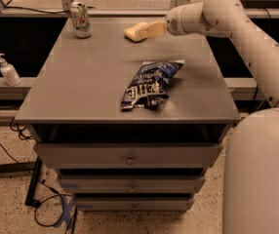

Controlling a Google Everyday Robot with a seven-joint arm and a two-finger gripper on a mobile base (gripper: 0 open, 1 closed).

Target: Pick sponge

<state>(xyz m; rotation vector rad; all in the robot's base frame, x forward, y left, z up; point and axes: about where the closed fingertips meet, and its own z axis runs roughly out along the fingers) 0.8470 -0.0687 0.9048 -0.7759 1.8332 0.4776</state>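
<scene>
Camera view is showing the small pale yellow soft sponge (131, 32) lying near the grey tabletop's (95, 82) far edge, right of a silver soda can (81, 19). The cream-yellow gripper (148, 30) is hovering at its right end; its grip cannot be told.

A soda can (81, 19) stands back-left on the grey cabinet (81, 91); a blue chip bag (150, 84) lies near centre.

I make out only white block letters on the blue chip bag (150, 84), toward 3 o'clock on the desk (81, 87): roughly "ETTLE", not certain. The can (81, 19) at 11 o'clock has an unreadable label. The gripper (147, 30) is at 12 o'clock, just beside the sponge (133, 32).
</scene>
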